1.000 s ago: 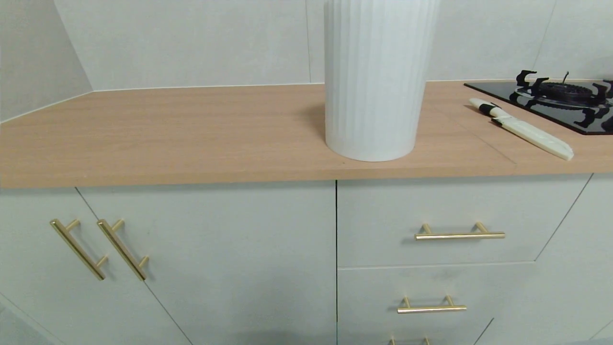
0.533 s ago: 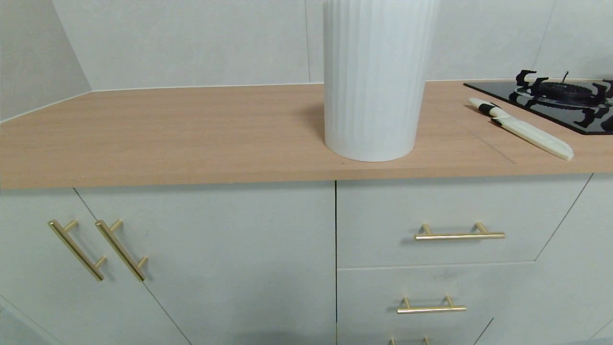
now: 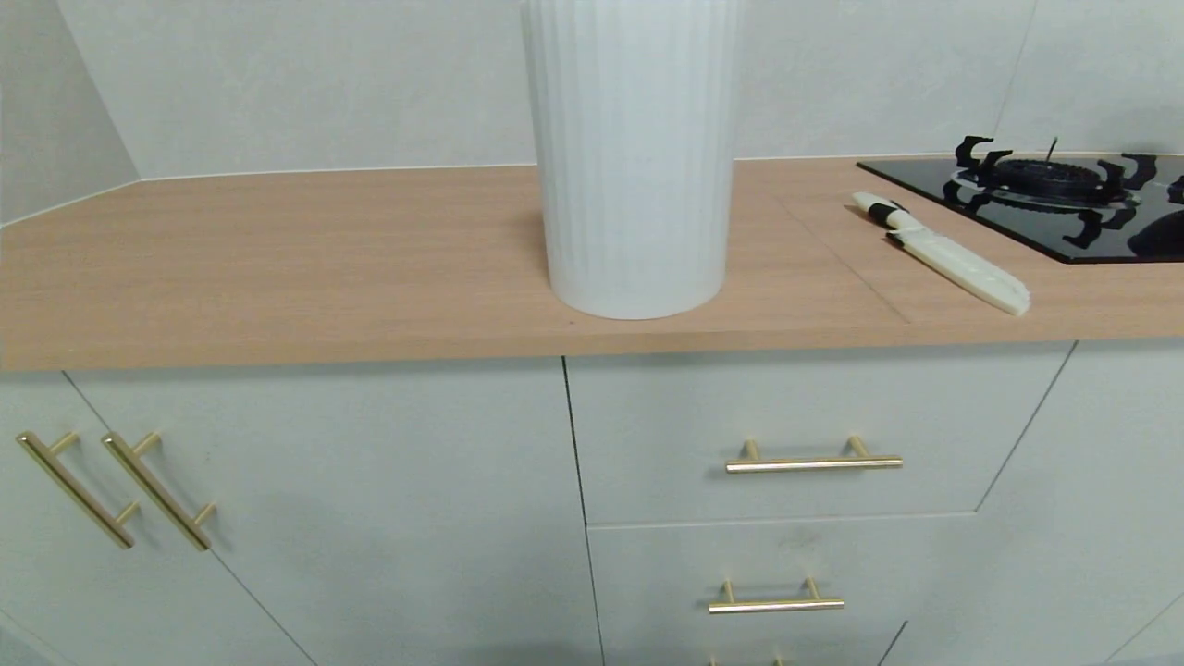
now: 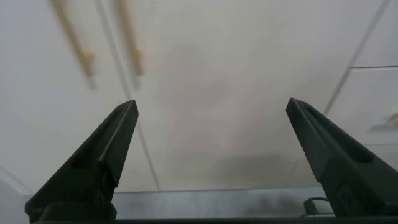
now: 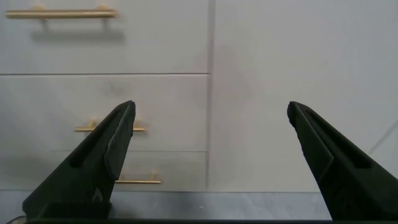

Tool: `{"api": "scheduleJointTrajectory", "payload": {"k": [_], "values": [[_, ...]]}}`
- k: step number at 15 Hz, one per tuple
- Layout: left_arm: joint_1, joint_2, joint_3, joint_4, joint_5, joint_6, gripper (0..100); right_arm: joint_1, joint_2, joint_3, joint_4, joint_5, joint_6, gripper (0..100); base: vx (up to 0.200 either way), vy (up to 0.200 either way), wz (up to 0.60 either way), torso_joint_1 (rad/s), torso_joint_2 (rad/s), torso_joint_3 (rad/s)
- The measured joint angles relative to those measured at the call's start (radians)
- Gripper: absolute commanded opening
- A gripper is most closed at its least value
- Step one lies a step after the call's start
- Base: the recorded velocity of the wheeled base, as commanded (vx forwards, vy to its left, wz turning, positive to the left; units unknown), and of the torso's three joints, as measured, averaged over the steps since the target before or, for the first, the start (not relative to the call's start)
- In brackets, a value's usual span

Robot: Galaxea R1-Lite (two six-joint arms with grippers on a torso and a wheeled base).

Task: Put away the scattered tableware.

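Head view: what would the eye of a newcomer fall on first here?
The tall white ribbed container stands near the front edge of the wooden countertop, about in the middle. To its right a pale knife lies flat on the counter, beside the black gas hob at the far right.

The container is white with fine vertical ribs, the countertop tan wood-grain. The knife is cream with a black band, the hob glossy black.
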Motion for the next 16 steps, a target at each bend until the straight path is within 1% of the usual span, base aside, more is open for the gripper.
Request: {"api": "scheduleJointTrajectory", "payload": {"k": [16], "values": [[0.000, 0.000, 0.000, 0.000, 0.000, 0.000, 100, -0.001, 0.000, 0.000, 0.000, 0.000, -0.002, 100, 0.000, 0.000, 0.00, 0.000, 0.00, 0.000]]}}
